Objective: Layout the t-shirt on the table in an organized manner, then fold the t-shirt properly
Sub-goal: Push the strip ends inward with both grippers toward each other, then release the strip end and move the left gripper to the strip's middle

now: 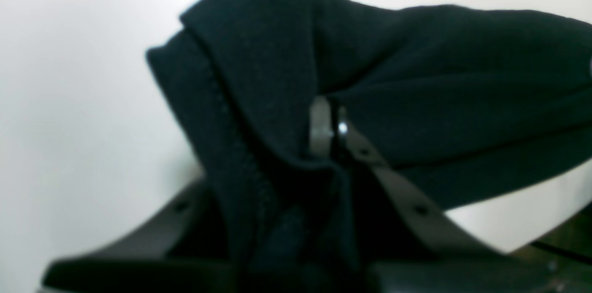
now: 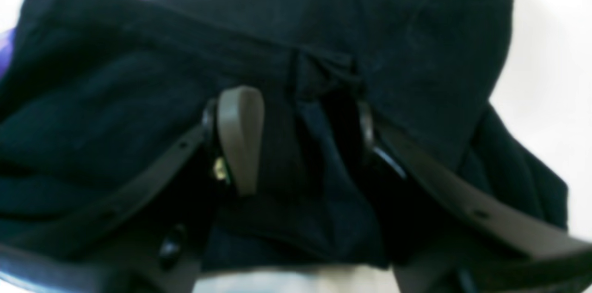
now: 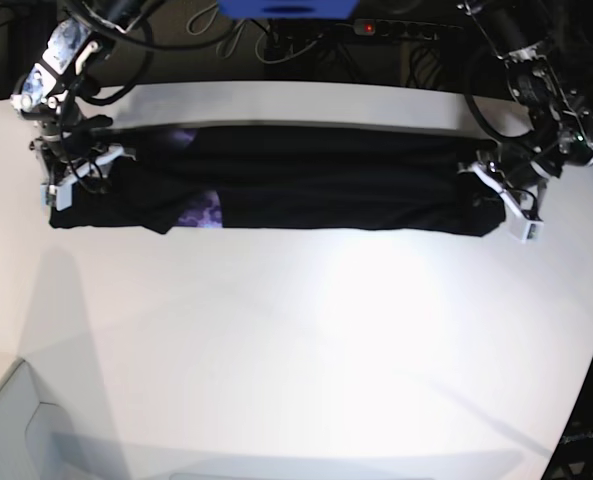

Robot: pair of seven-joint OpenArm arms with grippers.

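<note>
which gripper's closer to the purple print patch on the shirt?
Right. The right gripper grips the t-shirt at the end where the purple print shows; the left gripper pinches the opposite end, far from it.

t-shirt [image 3: 306, 190] across table's [image 3: 306, 350] far side

t-shirt [image 1: 416, 99] blurred, cut off right edge
</note>
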